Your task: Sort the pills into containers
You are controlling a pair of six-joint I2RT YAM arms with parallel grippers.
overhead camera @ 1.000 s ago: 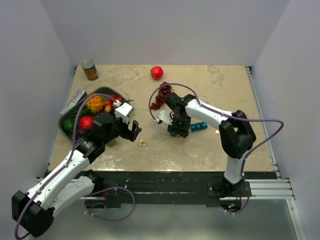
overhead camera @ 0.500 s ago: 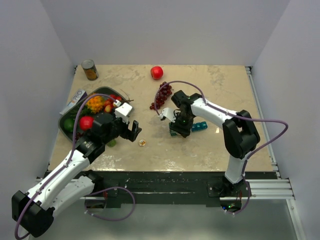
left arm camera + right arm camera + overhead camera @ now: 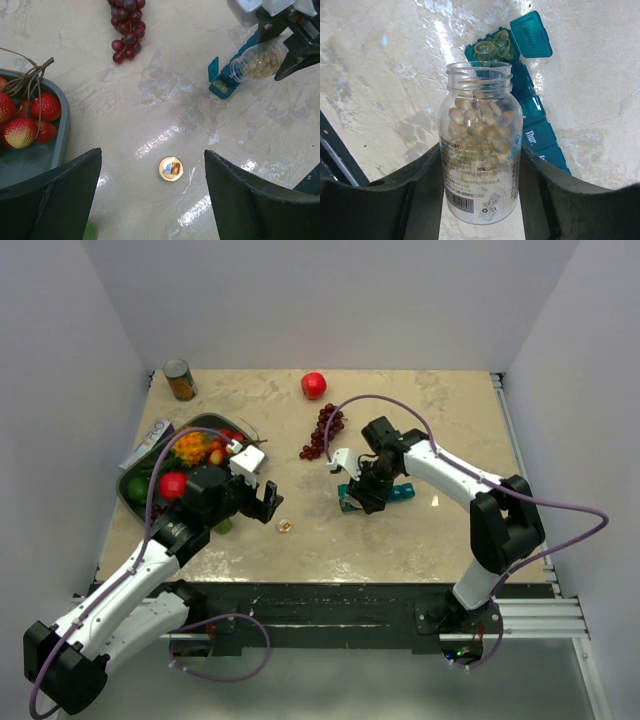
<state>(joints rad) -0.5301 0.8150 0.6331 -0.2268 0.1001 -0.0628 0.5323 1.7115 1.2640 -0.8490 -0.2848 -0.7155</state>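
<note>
Gripping a clear uncapped pill bottle [image 3: 480, 150] in the partly closed right claw [image 3: 479, 192], tilting its mouth at the teal pill organiser [image 3: 536, 131] lying on the bench [image 3: 420, 530] near centre, showing capsules [image 3: 492, 47] in the open end compartment [image 3: 471, 53] only, apparently leaving the closed compartments [image 3: 532, 107] outstanding; hovering the left claw [image 3: 152, 197] wide open, empty.
</note>
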